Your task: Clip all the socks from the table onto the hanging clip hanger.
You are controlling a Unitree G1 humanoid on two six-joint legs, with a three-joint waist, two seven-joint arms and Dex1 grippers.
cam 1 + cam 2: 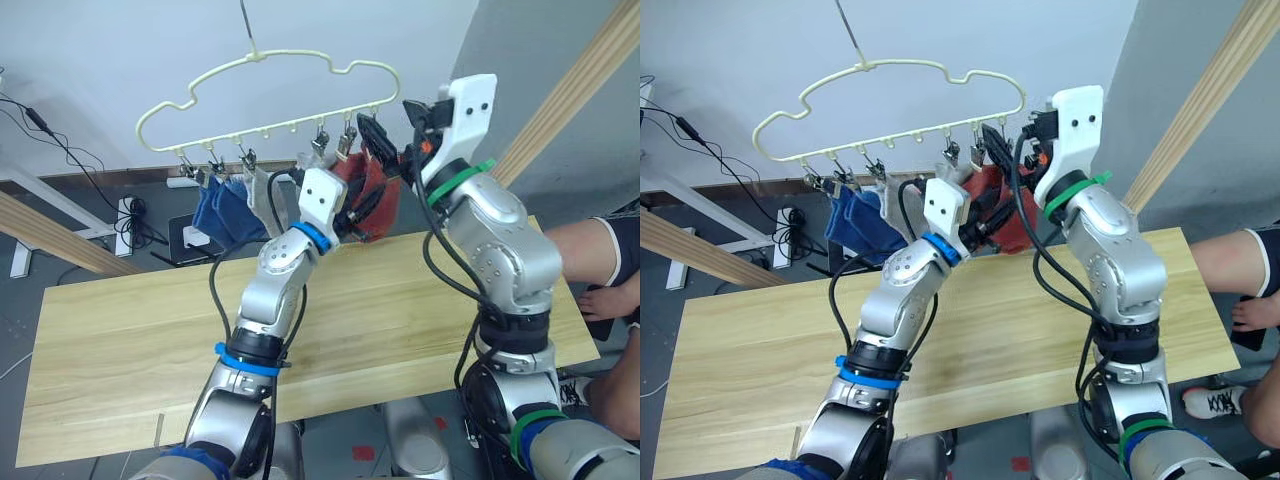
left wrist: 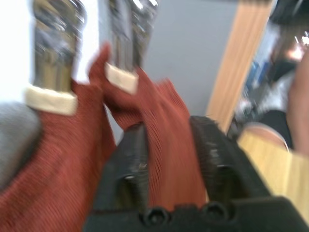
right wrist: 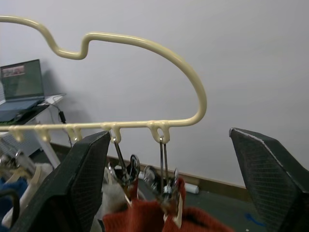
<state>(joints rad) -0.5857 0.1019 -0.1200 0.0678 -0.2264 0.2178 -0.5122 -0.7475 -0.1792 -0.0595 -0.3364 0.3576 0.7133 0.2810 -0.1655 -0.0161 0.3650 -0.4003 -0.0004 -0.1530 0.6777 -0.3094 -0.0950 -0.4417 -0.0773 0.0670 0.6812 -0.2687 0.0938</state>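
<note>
- We see the clip hanger (image 1: 265, 95) in the upper middle of the head view, with blue socks (image 1: 225, 208), grey socks (image 1: 262, 190) and rust-red socks (image 1: 372, 195) hanging in a row from its clips.
- The counter (image 1: 130, 340) across the lower half of the frame carries no socks that we can see.
- Our left gripper (image 2: 169, 159) is opening its fingers around a rust-red sock, the knit between the two pads just below a clip (image 2: 123, 72) that already bites its cuff.
- Our right gripper (image 3: 169, 183) is released, its fingers spread wide, just in front of the hanger's rightmost clips.
- We judge the socks light, soft and floppy, so they will sag and fold wherever they are unsupported; the best hold is near the cuff, close under the clip.
- The thin wire hanger hangs from one hook, so we expect it to swing or tilt under any pull; letting go gently should keep the clips from slipping.
</note>
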